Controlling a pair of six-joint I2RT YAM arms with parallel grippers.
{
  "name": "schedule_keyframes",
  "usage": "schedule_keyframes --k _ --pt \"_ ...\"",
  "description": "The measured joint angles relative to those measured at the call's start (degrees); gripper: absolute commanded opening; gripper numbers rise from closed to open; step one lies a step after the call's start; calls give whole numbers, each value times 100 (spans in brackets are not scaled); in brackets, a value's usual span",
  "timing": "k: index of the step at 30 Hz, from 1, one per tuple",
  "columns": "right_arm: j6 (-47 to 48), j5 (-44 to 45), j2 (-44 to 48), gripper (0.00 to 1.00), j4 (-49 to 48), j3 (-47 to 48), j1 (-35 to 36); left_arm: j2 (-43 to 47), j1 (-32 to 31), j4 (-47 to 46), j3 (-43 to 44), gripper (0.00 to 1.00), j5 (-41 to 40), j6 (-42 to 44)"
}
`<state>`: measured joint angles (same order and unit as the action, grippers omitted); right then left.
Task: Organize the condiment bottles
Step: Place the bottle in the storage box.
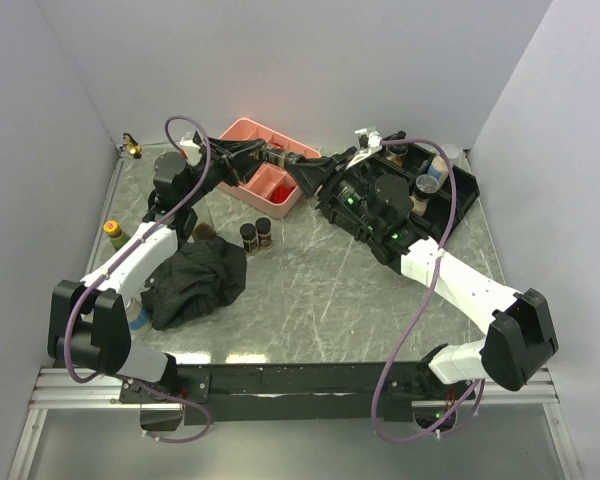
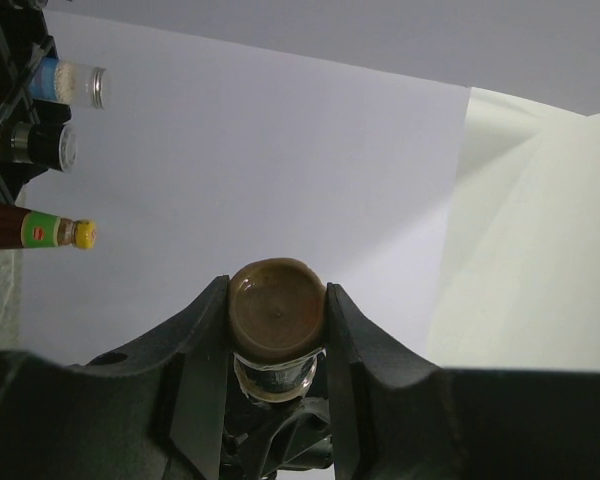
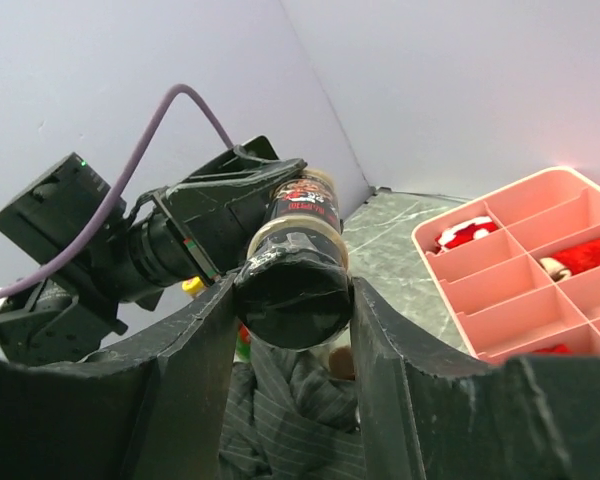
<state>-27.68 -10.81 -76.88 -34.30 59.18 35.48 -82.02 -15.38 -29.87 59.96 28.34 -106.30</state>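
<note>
Pinched at its brown glass base in the narrowly closed left gripper (image 2: 276, 318): a small dark spice jar with black lid (image 3: 302, 215), aloft and level near the pink plastic compartment tray (image 1: 242, 128). Clamped at the lid end by the right gripper (image 3: 292, 290) too. Likely risks: loosening the lid through opposed pulls; dropping onto the marbled surface (image 1: 320, 290) through early release.

spice jar (image 3: 302, 210): horizontal, midair | two dark jars (image 1: 248, 236): upright, apparently touching
</note>
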Motion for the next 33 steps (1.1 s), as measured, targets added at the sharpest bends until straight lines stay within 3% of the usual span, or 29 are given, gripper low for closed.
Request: schedule_keyframes --k 1,2,5,6,9,13,19,23,29,33 --pt "-15 -4 -24 13 -17 7 0 0 7 -4 0 33 -9 7" --pt "-15 -7 -37 10 -31 7 0 0 11 -4 0 66 -11 17" --pt "-13 7 -46 3 -50 7 0 0 13 9 0 96 20 90" --pt "-13 7 -46 3 -39 7 0 0 7 26 0 99 39 153" --pt "17 57 -46 0 46 28 -20 11 -7 258 24 96 87 374" --pt "118 79 -52 0 861 535 -260 44 4 730 46 96 160 745" --pt "586 142 -299 0 2651 1965 -1198 83 186 1585 76 96 302 1504" --pt "1132 494 -925 0 4079 3198 -1714 83 415 2450 361 96 343 2398" --pt "1843 1134 -2374 1 6264 4924 -2304 79 553 4085 1818 96 2 4485" --pt "2208 1475 -3399 3 7501 6000 -2549 516 505 4422 1652 96 -601 5488"
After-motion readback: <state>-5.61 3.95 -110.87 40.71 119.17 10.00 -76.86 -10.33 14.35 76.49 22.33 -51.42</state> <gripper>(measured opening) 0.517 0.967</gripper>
